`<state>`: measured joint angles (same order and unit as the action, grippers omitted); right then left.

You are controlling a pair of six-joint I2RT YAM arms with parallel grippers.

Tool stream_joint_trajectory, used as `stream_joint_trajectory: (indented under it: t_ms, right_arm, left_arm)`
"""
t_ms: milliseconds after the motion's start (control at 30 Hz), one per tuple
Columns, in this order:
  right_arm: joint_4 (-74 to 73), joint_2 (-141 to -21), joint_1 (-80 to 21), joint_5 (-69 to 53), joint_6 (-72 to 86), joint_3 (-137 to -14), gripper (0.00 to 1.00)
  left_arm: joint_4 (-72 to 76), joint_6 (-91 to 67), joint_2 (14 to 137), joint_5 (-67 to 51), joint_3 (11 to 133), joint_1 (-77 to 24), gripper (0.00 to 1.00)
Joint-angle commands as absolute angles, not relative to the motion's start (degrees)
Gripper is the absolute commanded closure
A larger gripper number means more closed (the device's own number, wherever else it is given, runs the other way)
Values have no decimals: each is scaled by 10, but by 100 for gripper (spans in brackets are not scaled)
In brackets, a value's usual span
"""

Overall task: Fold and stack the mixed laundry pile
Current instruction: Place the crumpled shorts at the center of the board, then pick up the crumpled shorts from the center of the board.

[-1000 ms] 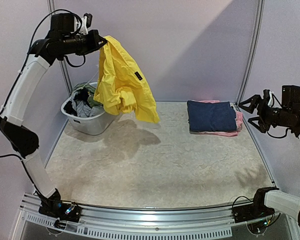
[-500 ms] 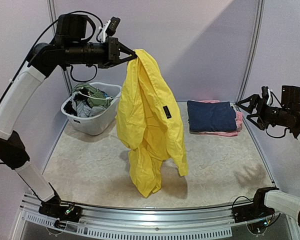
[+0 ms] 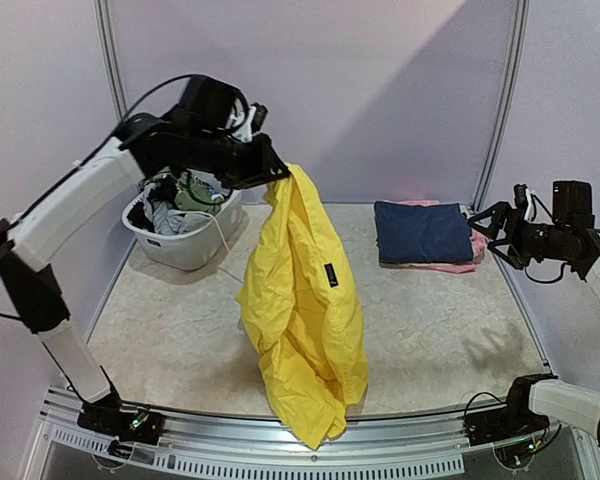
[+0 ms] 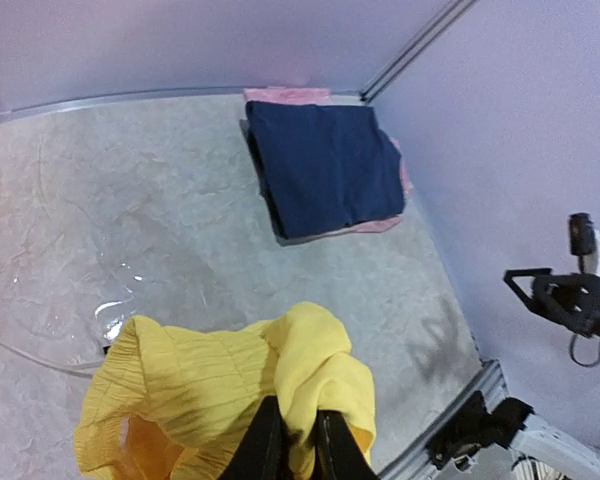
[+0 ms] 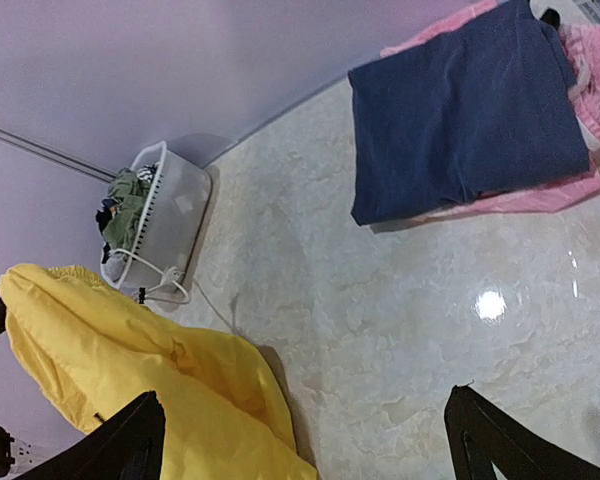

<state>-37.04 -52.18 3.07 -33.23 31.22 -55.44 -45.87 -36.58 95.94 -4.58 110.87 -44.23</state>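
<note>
The left gripper (image 3: 278, 178) pinched the yellow garment (image 3: 302, 320) by a bunched edge, jaws nearly together on the cloth. The garment hung over the middle of the table (image 3: 160, 330), long axis close to upright, lower end pointing down at the near edge. The right gripper (image 3: 493, 228) stood wide apart near the folded navy piece (image 3: 423, 232).
</note>
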Motion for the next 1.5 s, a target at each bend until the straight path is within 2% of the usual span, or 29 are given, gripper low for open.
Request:
stream_joint_trajectory:
  t_ms: [0,100,167,200,233,267,300,500,667,767,900,1233,1467]
  right_arm:
    - [-396,-556,-16,-284,304,-552,1]
    - [-408,-584,-80,-233,296,-552,1]
    - [-412,-602,-117,-214,298,-551,2]
    - [-410,-609,-137,-206,299,-549,2]
    - [-407,-612,-159,-198,301,-547,3]
    - [-401,-616,-184,-188,302,-543,3]
    - [-395,-618,-207,-178,302,-540,3]
    - [-326,-633,-353,-145,303,-508,11]
    - [-274,-668,-451,-151,318,-475,15]
    - [-231,-686,-509,-151,334,-432,23]
    - [-218,-718,-585,-122,343,-408,25]
    - [-202,-794,-601,-95,329,-439,29]
    - [-240,-853,-619,-41,287,-480,48]
  left_arm:
    - [-575,-378,1111,29,1232,-468,86]
    - [-688,-408,1248,18,1391,-469,81]
    - [-744,-407,1322,-10,1480,-469,70]
    - [-770,-407,1346,-9,1507,-467,58]
    - [-786,-405,1358,-11,1516,-463,40]
    - [-790,-404,1356,-13,1507,-456,10]
    - [-785,-402,1344,-14,1484,-449,2]
    - [-676,-393,1227,-38,1299,-398,0]
    - [-673,-353,1206,-44,1256,-378,3]
    - [-668,-333,1196,-42,1232,-370,7]
    - [-652,-326,1178,-49,1192,-359,11]
    - [-630,-317,1162,-68,1161,-350,15]
    - [-626,-309,1152,-72,1149,-343,16]
